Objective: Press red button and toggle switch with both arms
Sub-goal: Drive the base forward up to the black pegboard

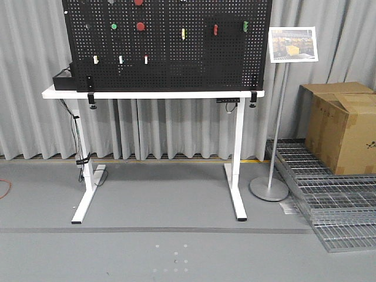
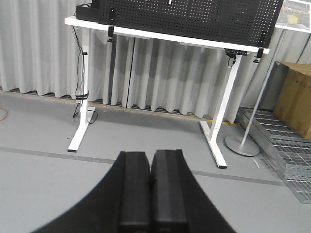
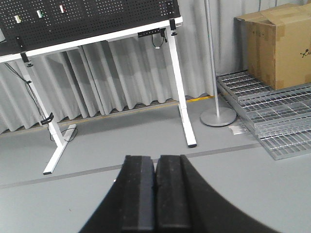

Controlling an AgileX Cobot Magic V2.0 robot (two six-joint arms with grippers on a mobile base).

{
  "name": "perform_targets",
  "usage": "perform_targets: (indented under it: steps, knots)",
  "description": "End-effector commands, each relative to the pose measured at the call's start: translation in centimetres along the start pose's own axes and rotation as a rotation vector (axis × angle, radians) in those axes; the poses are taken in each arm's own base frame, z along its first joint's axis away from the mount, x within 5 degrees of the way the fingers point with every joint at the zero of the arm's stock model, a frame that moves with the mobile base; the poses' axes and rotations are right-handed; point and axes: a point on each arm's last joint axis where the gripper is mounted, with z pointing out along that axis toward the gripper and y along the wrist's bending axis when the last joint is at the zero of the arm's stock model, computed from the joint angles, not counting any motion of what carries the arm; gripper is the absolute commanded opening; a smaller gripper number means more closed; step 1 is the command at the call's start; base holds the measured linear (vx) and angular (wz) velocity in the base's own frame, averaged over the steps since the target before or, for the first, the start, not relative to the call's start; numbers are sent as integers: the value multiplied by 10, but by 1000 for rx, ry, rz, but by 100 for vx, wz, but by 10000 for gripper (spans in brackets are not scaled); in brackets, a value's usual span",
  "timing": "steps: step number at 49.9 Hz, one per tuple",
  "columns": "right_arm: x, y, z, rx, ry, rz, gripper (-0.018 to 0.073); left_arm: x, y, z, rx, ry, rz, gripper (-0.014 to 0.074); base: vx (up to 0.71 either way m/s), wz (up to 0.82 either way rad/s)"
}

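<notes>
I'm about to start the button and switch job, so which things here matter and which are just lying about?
For the job: red button, red toggle switch, black pegboard, left hand, right hand, both shut.

Lying about: cardboard box, sign stand, metal grates, black box.

White table (image 1: 176,94) on grey floor (image 1: 176,200), black pegboard (image 1: 170,64) upright on top, black box (image 1: 63,81) beside it.

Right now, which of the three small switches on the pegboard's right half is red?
The middle one, the toggle switch: yellow switch to its left, green switch to its right.
</notes>
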Motion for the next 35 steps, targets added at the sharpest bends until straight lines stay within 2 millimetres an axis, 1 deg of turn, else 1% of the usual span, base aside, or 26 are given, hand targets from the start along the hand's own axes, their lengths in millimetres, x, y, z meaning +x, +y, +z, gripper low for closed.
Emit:
perform_targets:
  steps: [1, 35]
  knots:
    - [-4, 0, -1, -7, -78, 1, 0, 3, 2, 1, 0, -67, -16, 2, 0, 0]
    - [-4, 0, -1, -8, -79, 1, 0, 3, 2, 1, 0, -67, -16, 2, 0, 0]
